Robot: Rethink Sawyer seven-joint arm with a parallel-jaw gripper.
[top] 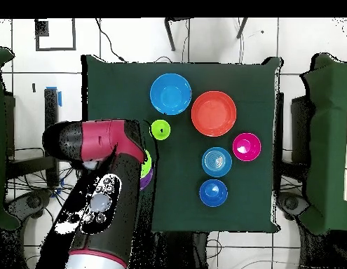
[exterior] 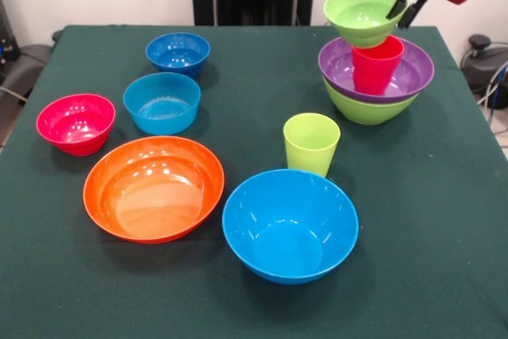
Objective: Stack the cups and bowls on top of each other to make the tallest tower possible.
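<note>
My gripper (exterior: 398,20) is at the far right of the front view, shut on the rim of the small lime-green bowl (exterior: 359,12). It holds the bowl tilted just above the tower. The tower is a large lime-green bowl (exterior: 365,110) with a wide purple bowl (exterior: 414,74) in it and a red cup (exterior: 375,66) upright in that. The held bowl's base is right over the red cup's mouth; I cannot tell if they touch. The lime-green cup (exterior: 311,142) stands alone in front of the tower. In the overhead view my arm (top: 106,189) hides the tower and gripper.
The large light blue bowl (exterior: 290,224) and the large orange bowl (exterior: 153,188) sit near the front. The small pink-red bowl (exterior: 75,123), the small light blue bowl (exterior: 162,102) and the dark blue bowl (exterior: 178,53) sit on the left. The green table cloth (exterior: 444,220) ends close to the tower's right.
</note>
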